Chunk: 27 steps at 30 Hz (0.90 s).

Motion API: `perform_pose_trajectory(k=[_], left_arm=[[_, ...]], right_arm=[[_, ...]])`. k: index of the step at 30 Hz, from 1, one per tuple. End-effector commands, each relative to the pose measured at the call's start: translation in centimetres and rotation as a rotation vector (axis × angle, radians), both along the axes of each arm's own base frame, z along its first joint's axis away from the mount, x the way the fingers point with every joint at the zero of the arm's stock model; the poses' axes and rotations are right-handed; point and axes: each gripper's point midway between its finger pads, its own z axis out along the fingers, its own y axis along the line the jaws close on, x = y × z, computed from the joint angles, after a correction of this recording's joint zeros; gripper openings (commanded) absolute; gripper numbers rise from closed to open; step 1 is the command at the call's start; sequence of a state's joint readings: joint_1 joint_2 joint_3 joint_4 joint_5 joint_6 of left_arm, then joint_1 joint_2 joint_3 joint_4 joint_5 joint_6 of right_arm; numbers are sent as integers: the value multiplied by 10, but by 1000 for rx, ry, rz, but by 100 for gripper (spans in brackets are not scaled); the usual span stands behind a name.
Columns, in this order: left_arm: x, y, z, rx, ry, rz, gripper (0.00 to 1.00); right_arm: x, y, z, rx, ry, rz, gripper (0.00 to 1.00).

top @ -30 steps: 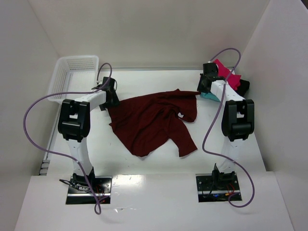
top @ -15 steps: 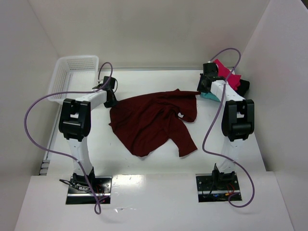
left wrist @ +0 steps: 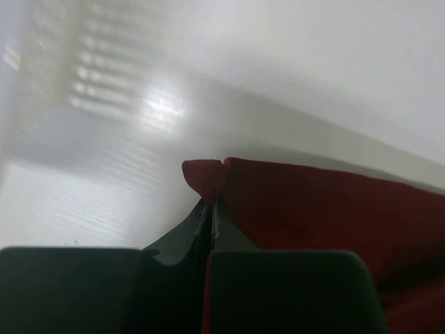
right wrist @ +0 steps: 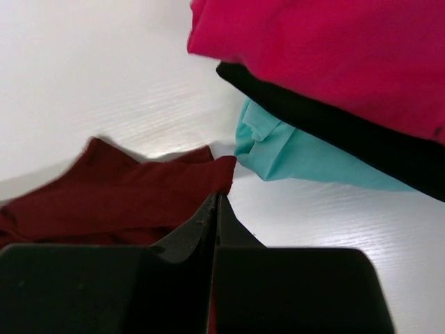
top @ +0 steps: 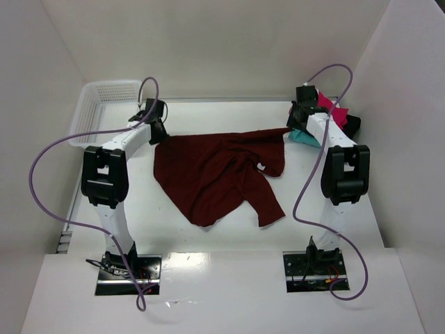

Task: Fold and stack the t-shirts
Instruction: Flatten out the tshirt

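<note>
We see the dark maroon t-shirt (top: 219, 170) spread crumpled across the middle of the white surface (top: 229, 240), its far edge pulled out between our two arms. The left gripper (left wrist: 211, 205) is closed tight on the shirt's far left corner, with a small tuft of maroon cloth standing up past the fingertips. The right gripper (right wrist: 215, 202) is likewise pinched on the far right corner, and the cloth fans away to the left of it. One sleeve lies folded over near the middle, and the lower part of the shirt trails toward the arm bases in two uneven points.

Close on the right sits the stack of folded shirts in the far right corner. The pink-red t-shirt (right wrist: 334, 49) lies on top, the black t-shirt (right wrist: 327, 129) under it, and the teal t-shirt (right wrist: 292, 156) at the bottom. The teal edge lies just beside the held maroon corner; we cannot tell whether they touch. From above, our right forearm covers part of this stack.

The white lattice basket (top: 104, 104) stands at the far left corner, near the left gripper but apart from it. A purple cable (top: 42, 181) loops wide off the left arm.
</note>
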State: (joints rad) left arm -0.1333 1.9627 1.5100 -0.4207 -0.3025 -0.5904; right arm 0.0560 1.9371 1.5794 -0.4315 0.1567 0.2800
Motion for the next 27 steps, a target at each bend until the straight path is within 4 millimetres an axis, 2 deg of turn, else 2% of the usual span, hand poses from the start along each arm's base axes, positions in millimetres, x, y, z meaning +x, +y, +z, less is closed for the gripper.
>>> perform_pose_trajectory(k=[1,3,5,6,8,10,11,12,13,14,15,16,18,19,21,22,25,26,27], left_arm=[[29,8,149,36,-328,-2,0],[27,8,181,32,-390,-12,0],[15,5,235,15,-498,-38,0],[11,3,250,0,-531,-52,0],[-8,-2,295,-28,-625,-91,0],[-29,-5,327,-52,-696,-118,0],[-48,-5,348,-59,-745,-123,0],[-60,-8,360,-69,-775,-139,0],[-76,-11,375,-80,-811,-155,0],[-100,-10,393,-90,-859,-167,0],[-118,-11,401,-102,-882,-188,0],[-146,-9,423,-110,-947,-199,0],[-180,-8,435,-113,-992,-222,0],[-213,-4,444,-110,-1038,-234,0],[-249,1,449,-112,-1070,-234,0],[-274,7,450,-109,-1091,-225,0],[-323,17,461,-108,-1165,-213,0],[-336,20,465,-114,-1188,-203,0],[-340,22,465,-115,-1191,-192,0]], right_arm=[[17,-11,180,43,-385,-30,0],[12,-10,216,50,-453,-21,0],[-11,-7,286,65,-595,-1,0],[-20,-5,303,76,-629,8,0],[-53,-1,348,95,-720,35,0],[-78,2,373,116,-775,51,0],[-97,4,388,125,-811,64,0],[-124,7,408,143,-866,80,0],[-139,9,415,156,-886,87,0],[-155,10,418,161,-901,97,0],[-187,12,432,173,-949,108,0],[-199,14,429,185,-947,117,0],[-233,17,433,192,-984,142,0],[-265,21,434,209,-1011,167,0],[-297,23,436,230,-1041,177,0],[-334,25,444,233,-1092,203,0],[-366,27,452,244,-1118,219,0],[-380,29,459,244,-1141,232,0],[-387,29,463,245,-1153,240,0]])
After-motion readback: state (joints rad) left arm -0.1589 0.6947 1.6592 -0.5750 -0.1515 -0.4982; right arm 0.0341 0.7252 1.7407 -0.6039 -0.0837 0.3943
